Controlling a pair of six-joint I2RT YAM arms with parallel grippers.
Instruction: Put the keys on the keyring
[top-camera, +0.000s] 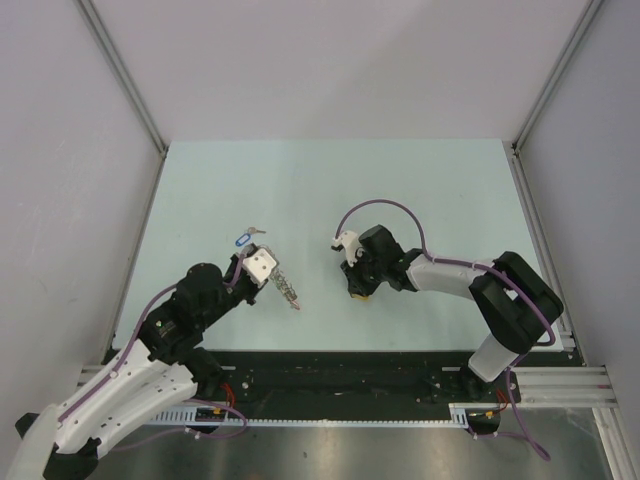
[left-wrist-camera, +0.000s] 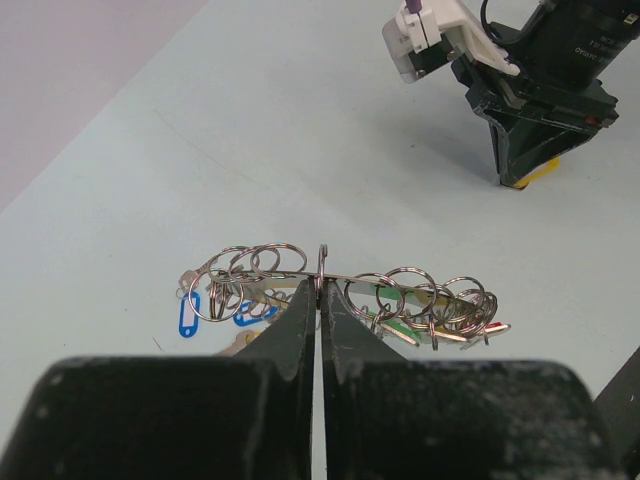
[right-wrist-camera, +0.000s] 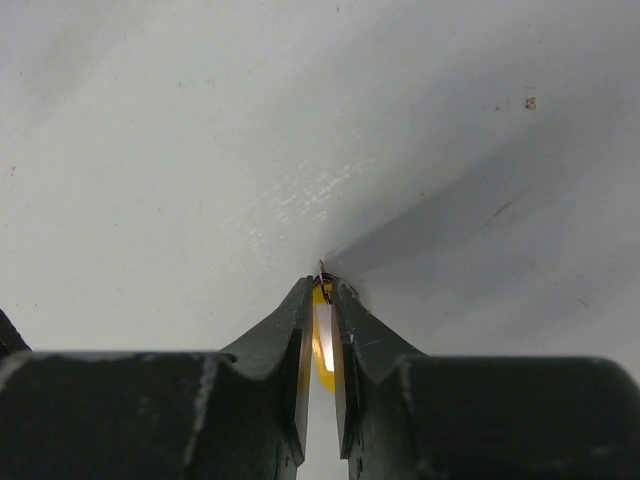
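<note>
My left gripper (top-camera: 264, 268) (left-wrist-camera: 320, 286) is shut on the keyring (left-wrist-camera: 420, 296) (top-camera: 289, 292), pinching its wire edge-on. Small rings, silver keys and green and red tags hang to either side of the fingers. Loose keys with blue tags (left-wrist-camera: 188, 316) (top-camera: 240, 240) lie on the table just beyond it. My right gripper (top-camera: 357, 291) (right-wrist-camera: 320, 285) points down at the table to the right. Its fingers are closing on a yellow-tagged key (right-wrist-camera: 322, 350) (left-wrist-camera: 541, 172), with the key's little ring between the tips.
The pale green table (top-camera: 450, 190) is enclosed by grey walls with metal posts (top-camera: 125, 75) at the back corners. A black rail (top-camera: 340, 375) runs along the near edge by the arm bases.
</note>
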